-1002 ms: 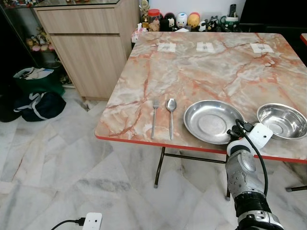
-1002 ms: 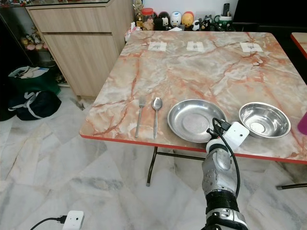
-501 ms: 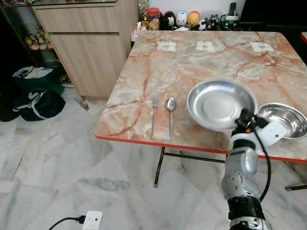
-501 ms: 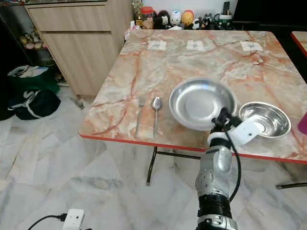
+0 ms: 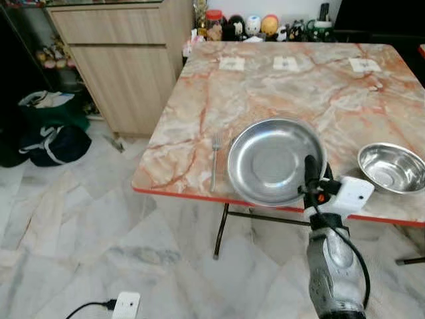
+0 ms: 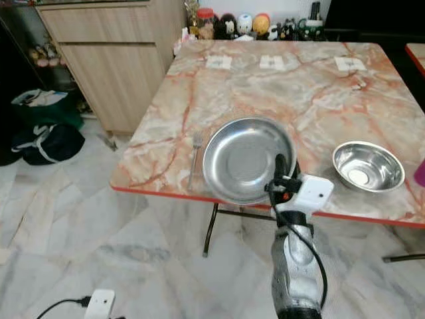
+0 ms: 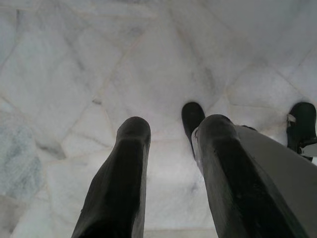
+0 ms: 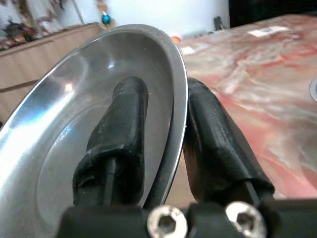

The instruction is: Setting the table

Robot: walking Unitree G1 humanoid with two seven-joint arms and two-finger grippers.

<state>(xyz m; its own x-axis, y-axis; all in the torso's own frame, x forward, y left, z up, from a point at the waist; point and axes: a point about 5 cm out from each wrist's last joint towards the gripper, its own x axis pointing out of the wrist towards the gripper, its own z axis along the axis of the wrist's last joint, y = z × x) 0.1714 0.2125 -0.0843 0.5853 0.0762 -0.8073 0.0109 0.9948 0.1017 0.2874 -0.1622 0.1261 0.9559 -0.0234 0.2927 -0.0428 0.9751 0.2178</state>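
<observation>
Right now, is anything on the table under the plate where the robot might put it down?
Yes. The right gripper holds the plate by its rim, above the table's near edge. The fork lies just left of it, and the spoon is under the plate. The bowl sits clear to the right.

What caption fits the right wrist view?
Right gripper pinching the rim of the round steel plate above the marble-patterned table.

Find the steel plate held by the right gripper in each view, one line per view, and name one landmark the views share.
Left eye view: steel plate centre-right, above the table's near edge.
Right eye view: the plate near centre, left of the steel bowl.
Right wrist view: its rim pinched between the right gripper fingers.
Left wrist view: floor tiles.
Shared landmark: marble table.
</observation>
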